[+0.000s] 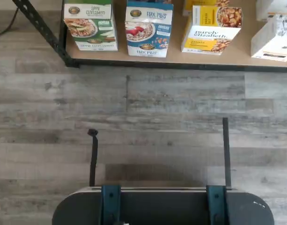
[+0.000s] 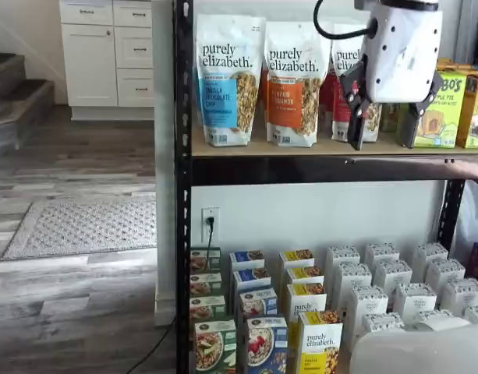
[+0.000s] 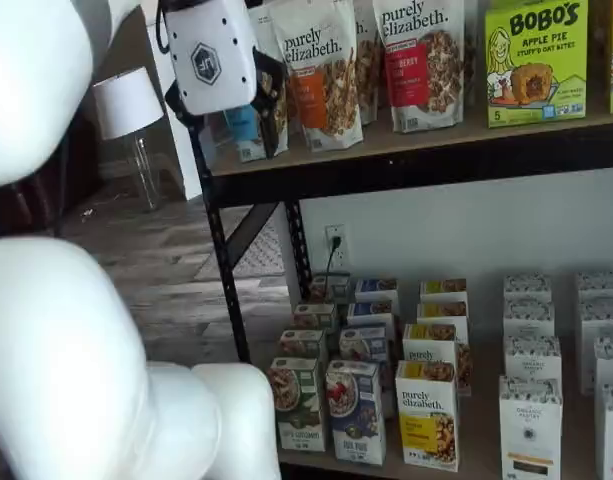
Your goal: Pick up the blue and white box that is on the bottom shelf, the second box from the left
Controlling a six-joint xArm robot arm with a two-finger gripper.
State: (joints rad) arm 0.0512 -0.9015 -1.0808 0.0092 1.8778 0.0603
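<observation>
The blue and white box (image 1: 148, 30) stands upright at the front of the bottom shelf (image 1: 237, 57), between a green carton (image 1: 91, 28) and a yellow carton (image 1: 209, 30). Both shelf views show the box (image 2: 266, 347) (image 3: 354, 410) heading a row of like cartons. My gripper (image 2: 383, 117) (image 3: 228, 115) hangs high up, level with the wood-board tier and far above the box. A plain gap shows between its two black fingers (image 2: 352, 105), and nothing is in them.
Tall granola bags (image 2: 227, 78) fill the wood-board tier behind the gripper. White cartons (image 2: 394, 292) stand in rows at the right of the bottom shelf. A black rack post (image 2: 182, 187) runs down the left side. Grey plank floor (image 1: 143, 122) lies before the shelf.
</observation>
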